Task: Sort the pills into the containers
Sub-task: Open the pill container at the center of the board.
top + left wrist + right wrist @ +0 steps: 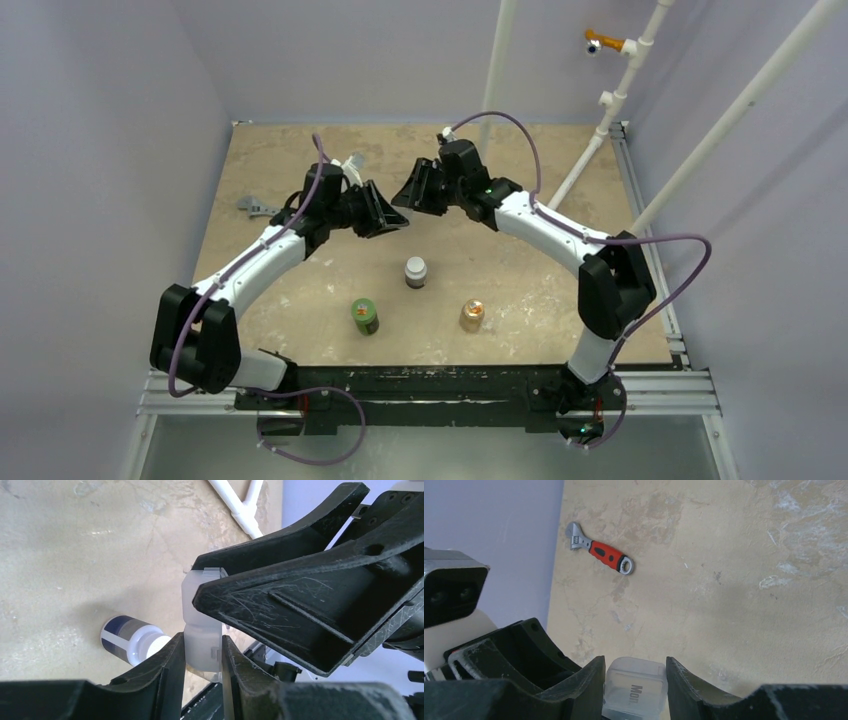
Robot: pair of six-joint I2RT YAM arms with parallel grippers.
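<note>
One small see-through plastic case (634,687) hangs in the air over the tan table (560,300). The left gripper (202,642) squeezes one end, with its fingers tight on both sides. The right gripper (635,662) squeezes the other end the same way. Down on the table stand a green bottle (364,315), a dark bottle with a white cap (415,271) and an orange bottle (471,315), well apart.
</note>
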